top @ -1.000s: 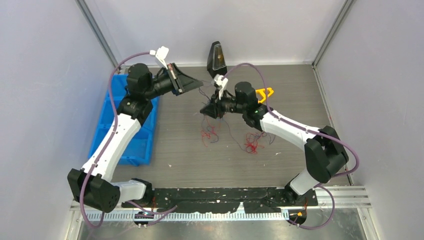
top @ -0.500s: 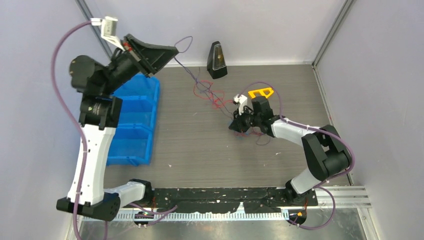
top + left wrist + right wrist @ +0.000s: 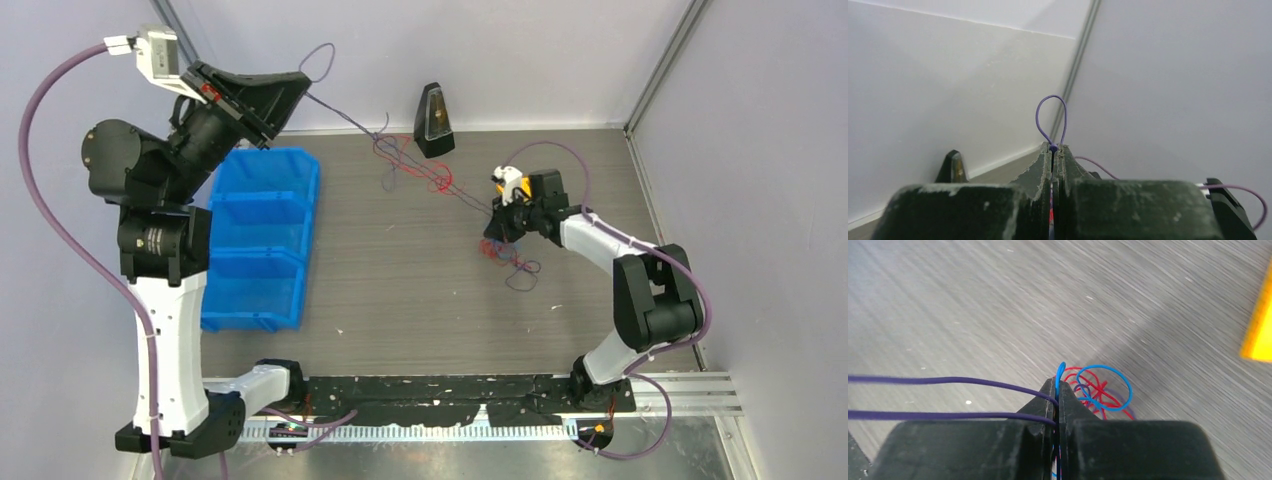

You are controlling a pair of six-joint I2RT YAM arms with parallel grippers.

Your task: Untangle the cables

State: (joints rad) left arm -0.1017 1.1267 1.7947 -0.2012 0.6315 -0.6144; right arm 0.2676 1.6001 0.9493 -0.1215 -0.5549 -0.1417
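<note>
The left gripper [image 3: 1053,149], upper left, is pinching a purple loop [image 3: 1050,117] shut; the right gripper [image 3: 1058,386] is clamping the cables [image 3: 948,381] and stretching them taut. Likely next: easing the mid-frame knot [image 3: 440,183] apart, gently.

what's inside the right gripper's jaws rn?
Right gripper is shut on the cables: two purple strands enter from the left, a blue loop pokes out the tip. How they cross between the jaws is hidden.
</note>
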